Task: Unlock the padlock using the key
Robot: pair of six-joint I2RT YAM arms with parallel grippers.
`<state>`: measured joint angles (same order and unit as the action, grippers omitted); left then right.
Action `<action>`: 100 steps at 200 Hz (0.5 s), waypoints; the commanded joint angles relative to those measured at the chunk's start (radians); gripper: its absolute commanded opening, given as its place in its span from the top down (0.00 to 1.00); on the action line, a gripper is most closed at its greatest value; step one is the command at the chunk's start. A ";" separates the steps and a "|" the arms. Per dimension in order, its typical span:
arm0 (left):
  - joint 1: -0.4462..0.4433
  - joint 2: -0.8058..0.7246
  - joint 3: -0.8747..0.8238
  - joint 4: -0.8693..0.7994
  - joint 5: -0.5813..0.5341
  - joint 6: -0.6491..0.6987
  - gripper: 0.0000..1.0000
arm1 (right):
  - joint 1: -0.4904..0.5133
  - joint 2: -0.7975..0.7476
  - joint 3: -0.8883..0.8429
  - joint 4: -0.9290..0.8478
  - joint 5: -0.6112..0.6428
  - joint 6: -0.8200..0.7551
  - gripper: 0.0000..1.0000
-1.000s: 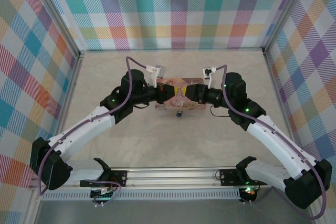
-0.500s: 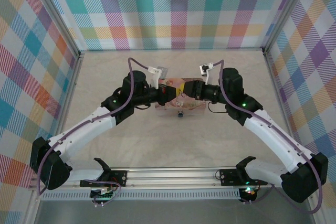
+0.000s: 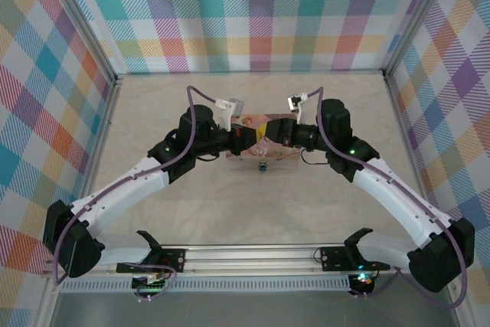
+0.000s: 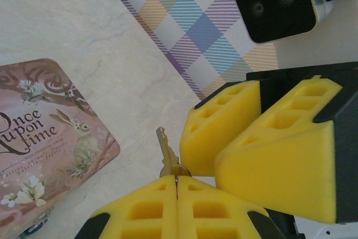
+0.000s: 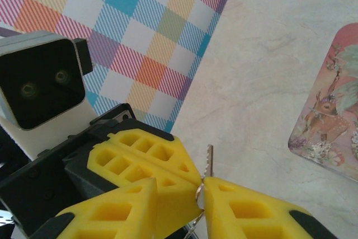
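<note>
Key (image 4: 166,148): aloft over tabletop (image 4: 112,54), pinched in left gripper (image 4: 177,186), jaws pressed together. Right gripper (image 5: 180,200): moved in during the last second, jaws part-spread and narrowing around the key, seemingly not yet clamped. Handover pending; padlock (image 4: 34,226) waits below.

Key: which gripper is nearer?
Left. The left gripper is shut on the key by its head; the right gripper brackets it, open, not yet clamped.

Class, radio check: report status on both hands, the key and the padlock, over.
Left hand shut on key, blade protruding. Right hand part open, close beside it. Padlock at tin edge, untouched. No obstruction seen.
</note>
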<state>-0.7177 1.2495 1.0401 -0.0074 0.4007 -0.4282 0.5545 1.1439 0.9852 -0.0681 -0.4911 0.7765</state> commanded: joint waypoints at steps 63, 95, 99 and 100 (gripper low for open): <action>-0.017 -0.068 -0.031 0.106 0.010 0.017 1.00 | -0.007 0.033 -0.020 0.059 -0.029 0.036 0.80; -0.017 -0.086 -0.040 0.122 0.003 0.017 1.00 | -0.007 0.043 -0.020 0.072 -0.038 0.041 0.90; -0.017 -0.088 -0.042 0.123 0.003 0.019 1.00 | -0.007 0.044 -0.022 0.075 -0.038 0.041 0.92; -0.017 -0.089 -0.042 0.124 0.003 0.018 1.00 | -0.006 0.044 -0.022 0.075 -0.038 0.041 0.92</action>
<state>-0.7181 1.2087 1.0027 0.0154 0.3805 -0.4282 0.5545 1.1694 0.9771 -0.0170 -0.5179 0.8104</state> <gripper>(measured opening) 0.049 0.109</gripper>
